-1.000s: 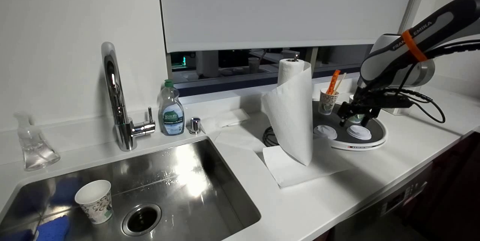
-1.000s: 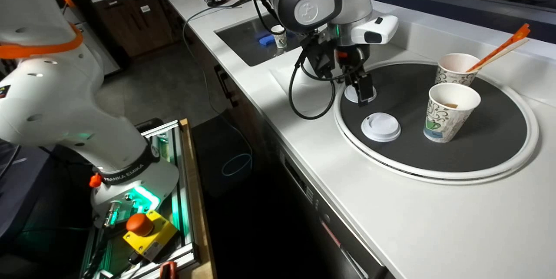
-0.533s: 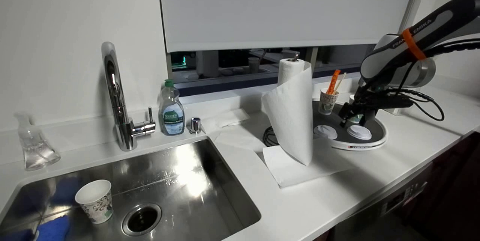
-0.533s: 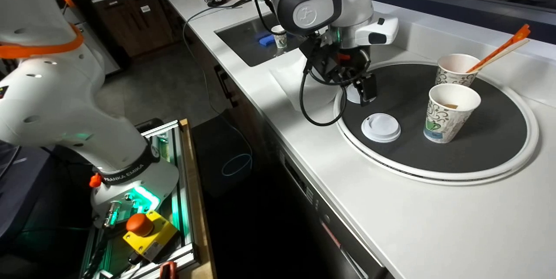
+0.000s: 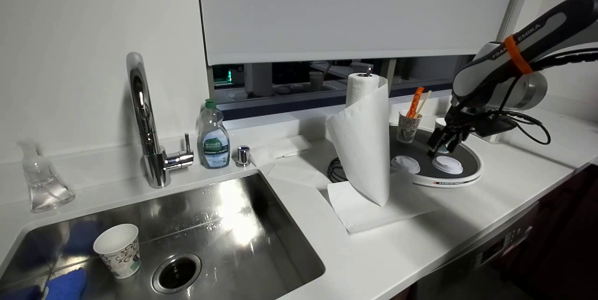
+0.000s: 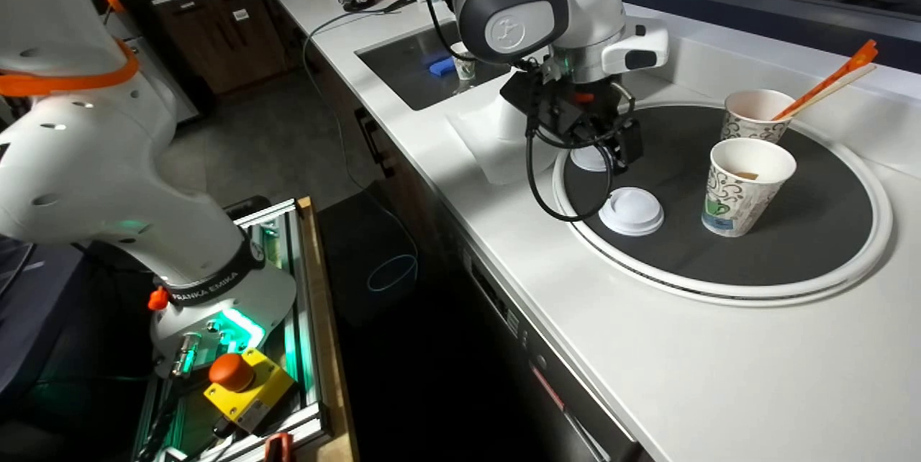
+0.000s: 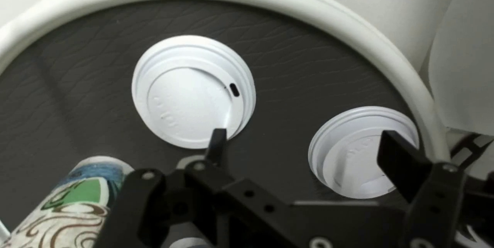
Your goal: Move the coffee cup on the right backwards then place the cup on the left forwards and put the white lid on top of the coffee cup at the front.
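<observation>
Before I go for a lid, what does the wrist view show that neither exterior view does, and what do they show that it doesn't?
Only the wrist view: embossed marks on the white lids, and the jaws clearly apart.
Only the exterior views: the sink with a paper cup in it, and an orange stick leaning in a patterned cup on the round dark plate.
All views: both lids on that plate, and the cup with the green print.

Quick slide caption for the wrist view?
Open hand over a round dark plate bearing two white lids, a patterned paper cup partly visible at lower left.
</observation>
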Tool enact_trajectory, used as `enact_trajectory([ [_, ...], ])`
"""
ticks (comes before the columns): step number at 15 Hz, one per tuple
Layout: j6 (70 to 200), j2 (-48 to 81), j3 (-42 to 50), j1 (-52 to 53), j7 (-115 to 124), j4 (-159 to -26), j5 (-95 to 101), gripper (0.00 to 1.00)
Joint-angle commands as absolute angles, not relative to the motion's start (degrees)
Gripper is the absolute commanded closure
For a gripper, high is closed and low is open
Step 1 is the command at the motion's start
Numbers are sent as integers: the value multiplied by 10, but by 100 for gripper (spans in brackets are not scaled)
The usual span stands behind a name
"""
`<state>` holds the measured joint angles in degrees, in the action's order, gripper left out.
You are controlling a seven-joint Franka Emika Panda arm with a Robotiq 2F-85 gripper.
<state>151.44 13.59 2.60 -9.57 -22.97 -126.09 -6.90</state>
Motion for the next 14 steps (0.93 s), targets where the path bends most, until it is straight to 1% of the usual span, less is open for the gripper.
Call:
enact_trajectory([
  [1,1544,143,20,-112,-303,-1272,-45,0],
  [8,1571,162,12,-133,-346,-1293,-57,0],
  [9,1579,165,11,-133,-345,-1296,-54,2],
  [10,1584,166,8,-136,-348,-1297,-53,11],
  [12,1600,170,3,-139,-358,-1301,-51,13],
  [13,1618,170,1,-142,-366,-1305,-48,17],
  [14,1635,168,-2,-146,-375,-1311,-48,4],
])
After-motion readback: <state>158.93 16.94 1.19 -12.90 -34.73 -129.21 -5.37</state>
